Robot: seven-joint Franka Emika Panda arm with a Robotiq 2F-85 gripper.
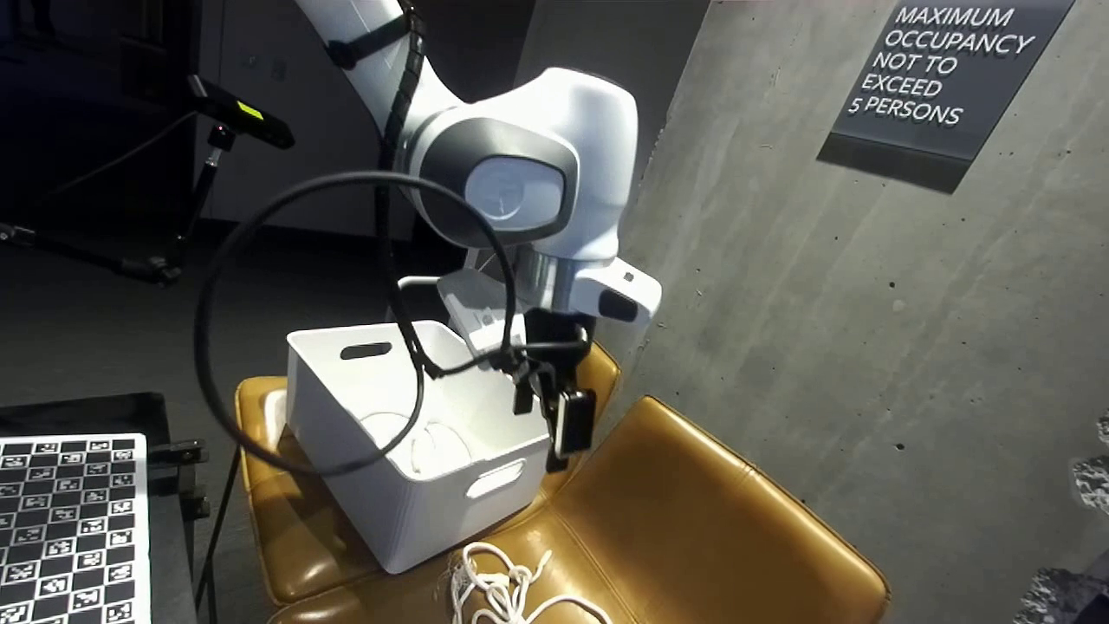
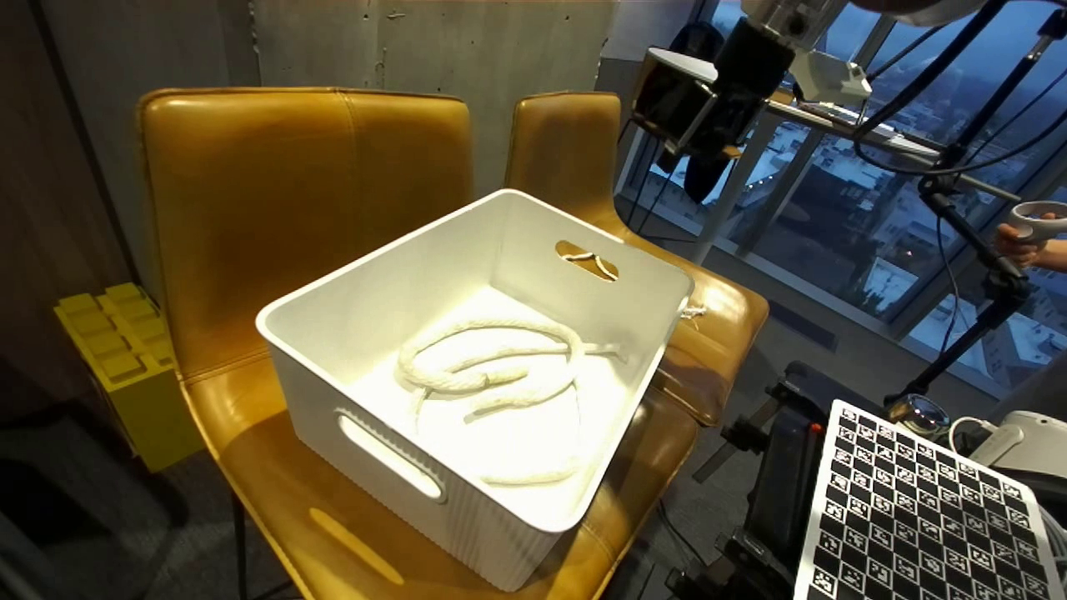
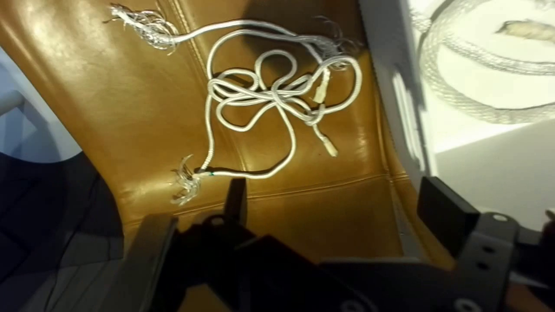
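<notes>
My gripper [image 3: 340, 201] is open and empty, its black fingers wide apart in the wrist view. It hangs above the tan chair [image 3: 130, 86], close beside the white bin [image 3: 390, 56]. In the exterior views the gripper [image 1: 541, 431] [image 2: 690, 167] is raised near the bin [image 1: 346, 485] [image 2: 492, 525]. A thin white cord [image 3: 277, 94] with frayed ends lies loosely tangled on the chair seat; it also shows in an exterior view [image 1: 498, 592]. A thicker off-white rope [image 2: 467, 382] lies coiled on the bin floor, partly visible in the wrist view [image 3: 451, 99].
The bin stands on another tan chair [image 2: 308, 233]. A concrete wall [image 1: 823, 303] rises behind the chairs. A checkered board [image 1: 69, 529] [image 2: 934, 508] lies beside them. A camera on a stand [image 1: 243, 113], a yellow block [image 2: 125, 358] and a hand holding a white controller [image 2: 1042, 218] show too.
</notes>
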